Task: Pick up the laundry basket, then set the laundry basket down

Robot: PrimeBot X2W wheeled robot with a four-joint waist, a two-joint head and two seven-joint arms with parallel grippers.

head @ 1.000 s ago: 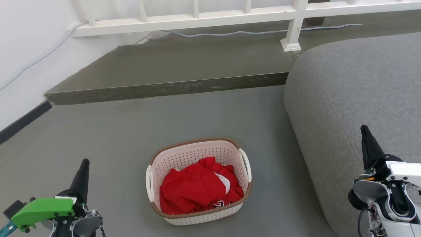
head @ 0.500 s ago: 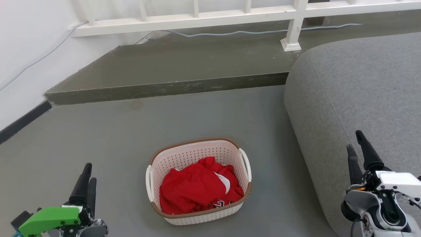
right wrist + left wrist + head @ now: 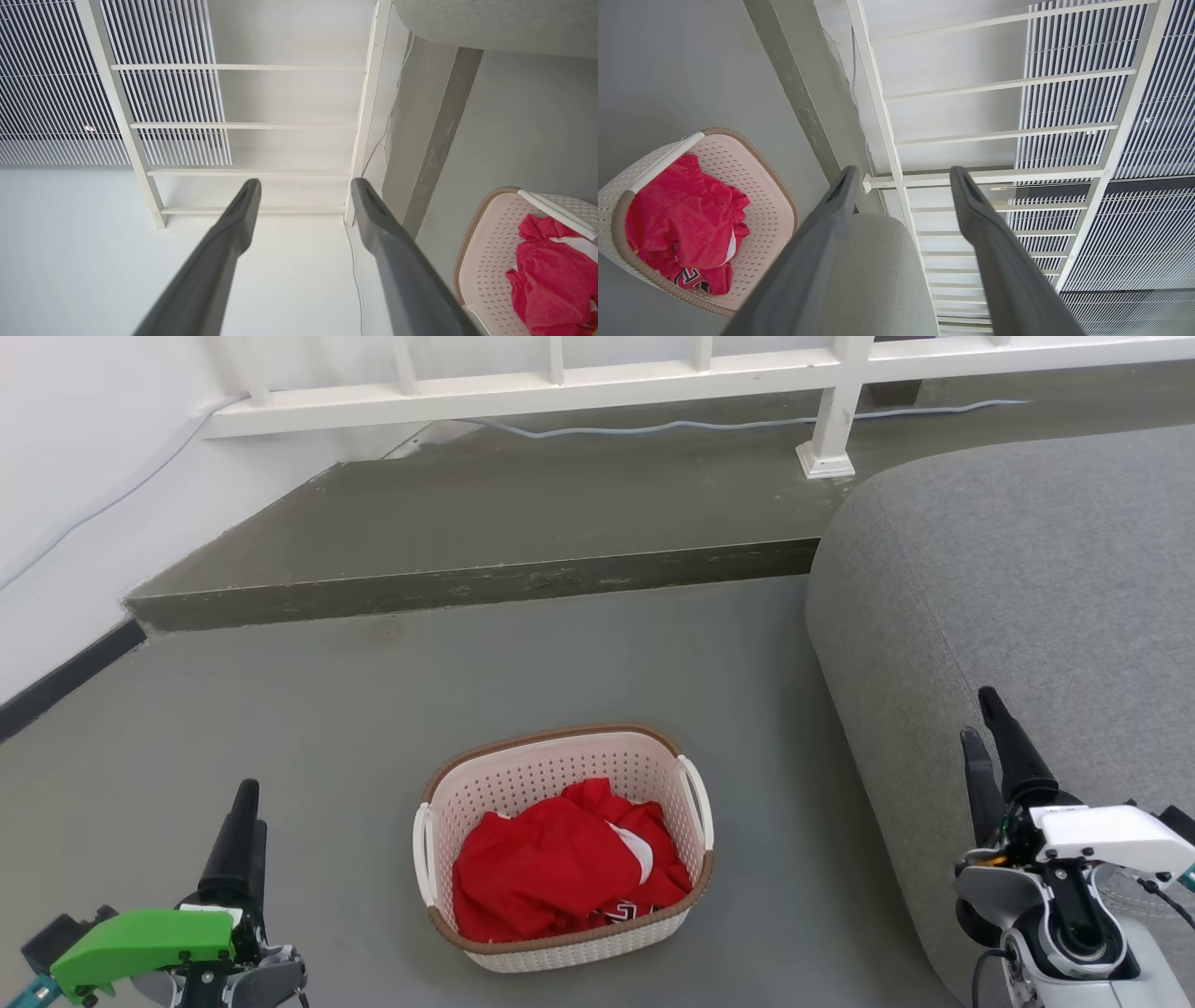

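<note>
The laundry basket (image 3: 558, 771) stands on the grey floor, cream and perforated, with a brown rim and white side handles. A crumpled red garment (image 3: 560, 863) lies inside it. My left gripper (image 3: 247, 803) is open and hangs left of the basket, well apart from it. My right gripper (image 3: 978, 714) is open to the right of the basket, in front of the grey sofa. The left wrist view has the basket (image 3: 761, 210) at its left, beside my open left gripper (image 3: 901, 170). In the right wrist view the basket (image 3: 488, 242) sits at the lower right of my open right gripper (image 3: 303, 182).
A large grey upholstered sofa (image 3: 1018, 588) fills the right side, close to the basket. A raised concrete step (image 3: 467, 586) crosses behind it, with a white railing (image 3: 560, 381) and a cable on top. A white wall (image 3: 65, 476) bounds the left.
My right gripper has shifted left toward the basket and turned, so both its fingers now show. The left gripper has turned too. The basket has not moved.
</note>
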